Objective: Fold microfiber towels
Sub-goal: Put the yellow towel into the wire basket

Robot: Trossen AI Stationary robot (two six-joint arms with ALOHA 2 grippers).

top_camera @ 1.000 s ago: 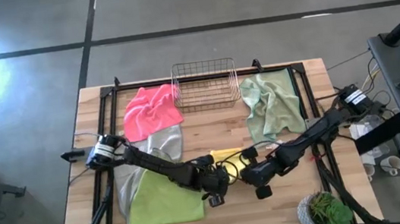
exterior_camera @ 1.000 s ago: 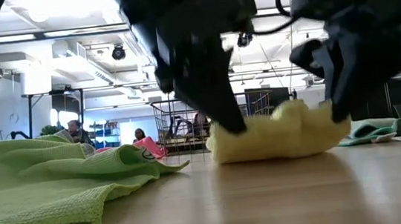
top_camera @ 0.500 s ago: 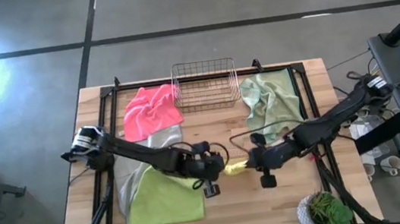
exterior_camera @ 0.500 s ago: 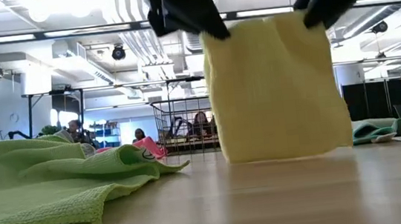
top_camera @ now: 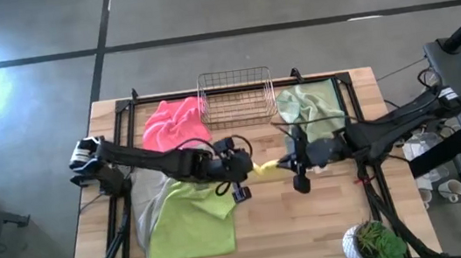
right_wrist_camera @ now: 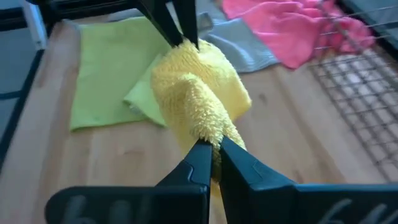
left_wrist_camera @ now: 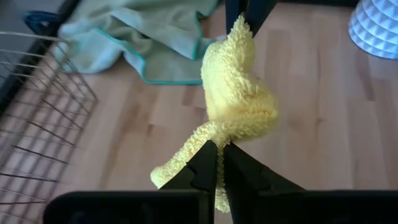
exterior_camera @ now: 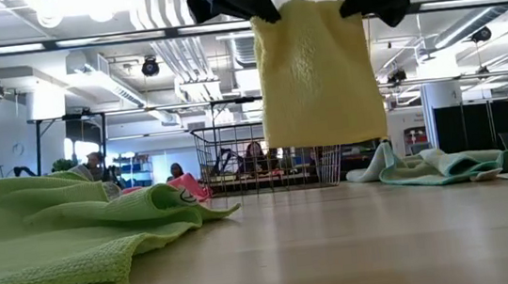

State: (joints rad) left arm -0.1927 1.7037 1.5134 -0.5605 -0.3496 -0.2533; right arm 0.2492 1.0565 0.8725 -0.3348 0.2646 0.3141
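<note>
Yellow towel (exterior_camera: 316, 71) hung clear above the middle of my wooden tabletop (top_camera: 330, 222), open hall with ceiling lights behind. No writing was legible. My left gripper (top_camera: 248, 167) and right gripper (top_camera: 288, 164) reached inward toward each other, raised, each pinched tight on an upper corner.

The yellow towel (right_wrist_camera: 198, 93) is seen bunched and lifted clear of the wooden table (right_wrist_camera: 298, 149), pinched at its near end by the right gripper (right_wrist_camera: 213, 155), whose two dark fingers are pressed together on the cloth. Its far end is gripped by the left gripper (right_wrist_camera: 185, 38). Beyond it, the lime green towel (right_wrist_camera: 109, 68) is spread flat, the light grey towel (right_wrist_camera: 239, 53) lies beside it, the hot pink towel (right_wrist_camera: 292, 28) is crumpled against the wire basket (right_wrist_camera: 360, 81).
</note>
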